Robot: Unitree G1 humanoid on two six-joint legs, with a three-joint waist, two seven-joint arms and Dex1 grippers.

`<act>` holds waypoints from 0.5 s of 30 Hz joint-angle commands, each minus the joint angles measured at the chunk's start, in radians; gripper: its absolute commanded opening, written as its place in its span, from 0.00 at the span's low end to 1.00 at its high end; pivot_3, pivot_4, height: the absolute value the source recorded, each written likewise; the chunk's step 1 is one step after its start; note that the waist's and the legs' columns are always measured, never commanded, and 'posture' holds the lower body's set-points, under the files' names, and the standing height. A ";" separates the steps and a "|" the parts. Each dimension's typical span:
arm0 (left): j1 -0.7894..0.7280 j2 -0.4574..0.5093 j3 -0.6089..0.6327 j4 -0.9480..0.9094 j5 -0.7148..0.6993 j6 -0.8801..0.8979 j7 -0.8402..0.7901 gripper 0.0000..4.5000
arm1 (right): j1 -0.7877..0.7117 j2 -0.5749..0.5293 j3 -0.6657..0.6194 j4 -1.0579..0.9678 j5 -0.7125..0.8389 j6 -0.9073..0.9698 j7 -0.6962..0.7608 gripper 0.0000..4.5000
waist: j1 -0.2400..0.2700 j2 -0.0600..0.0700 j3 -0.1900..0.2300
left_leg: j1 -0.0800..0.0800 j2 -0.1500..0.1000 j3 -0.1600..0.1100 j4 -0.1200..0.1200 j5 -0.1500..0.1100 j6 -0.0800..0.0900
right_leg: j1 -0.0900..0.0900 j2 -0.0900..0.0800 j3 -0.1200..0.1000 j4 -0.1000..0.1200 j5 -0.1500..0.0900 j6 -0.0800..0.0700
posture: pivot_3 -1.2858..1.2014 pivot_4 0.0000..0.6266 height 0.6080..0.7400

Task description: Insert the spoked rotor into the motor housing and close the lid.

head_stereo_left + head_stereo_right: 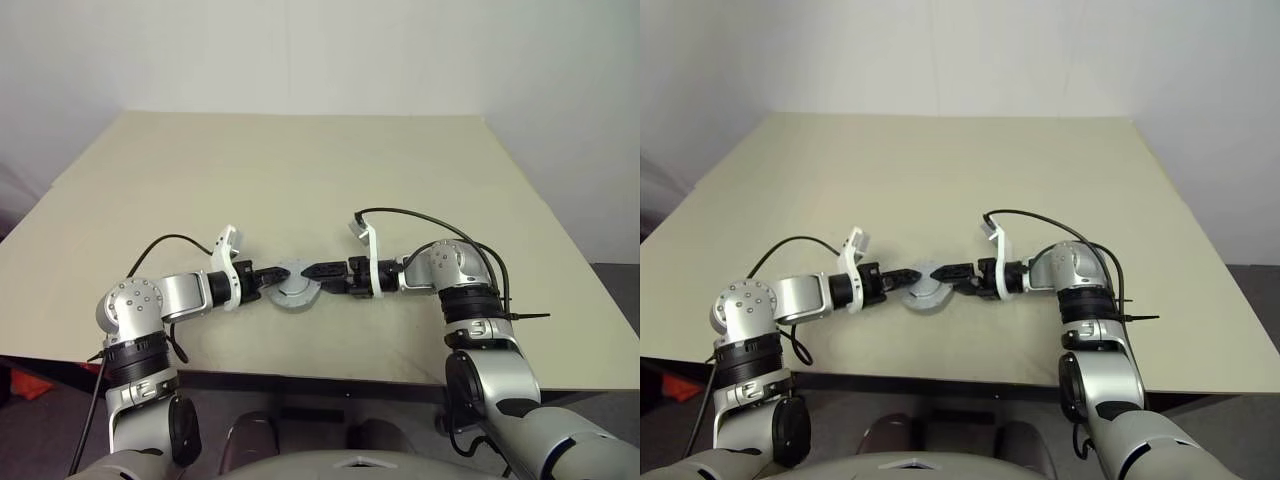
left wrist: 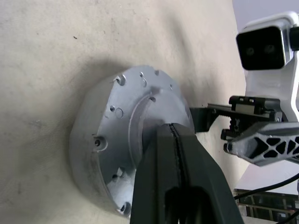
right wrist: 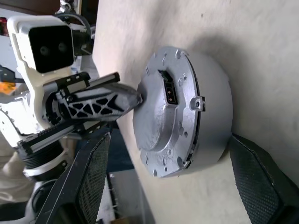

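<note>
Right wrist view puts the whole matter plainly: the motor housing (image 3: 187,112) sits between the two fingers of the right gripper (image 1: 312,270), whose jaws stand wide apart, one on each side of the round body, neither visibly touching it. The housing is a silver-grey puck lying on the table (image 1: 300,170) near its front edge, between the two arms, and its flat face with the lid (image 2: 140,121) looks already seated on it. The left gripper (image 1: 268,277) comes at it from the opposite side, fingers pressed together, their tip against the lid's face — a steadying push, as far as I can judge, rather than a grasp. So both grippers are right at the housing: the left is on its face and the right straddles its rim. The puck has no long axis to speak of; what matters is that the right jaws straddle its thickness. Nothing else lies on the table around it, and the only thing crowding the right gripper's closing is the left fingertip.
</note>
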 commanded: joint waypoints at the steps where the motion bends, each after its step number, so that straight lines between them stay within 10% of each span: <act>1: 0.011 0.009 -0.008 0.014 0.053 0.014 0.023 0.00 | -0.035 0.044 -0.012 -0.018 0.070 0.051 0.009 0.99 | 0.000 0.000 0.000 | 0.000 0.000 0.000 0.000 0.000 0.000 | 0.000 0.000 0.000 0.000 0.000 0.000 | 0.52 0.00 1.00; 15: 0.005 0.006 0.002 0.012 0.065 0.014 0.020 0.00 | -0.112 0.155 -0.132 0.062 0.062 -0.005 -0.093 0.99 | -0.003 0.001 0.001 | -0.001 0.000 0.000 0.000 0.001 -0.002 | -0.002 0.000 0.000 0.002 0.000 0.000 | 0.52 0.00 1.00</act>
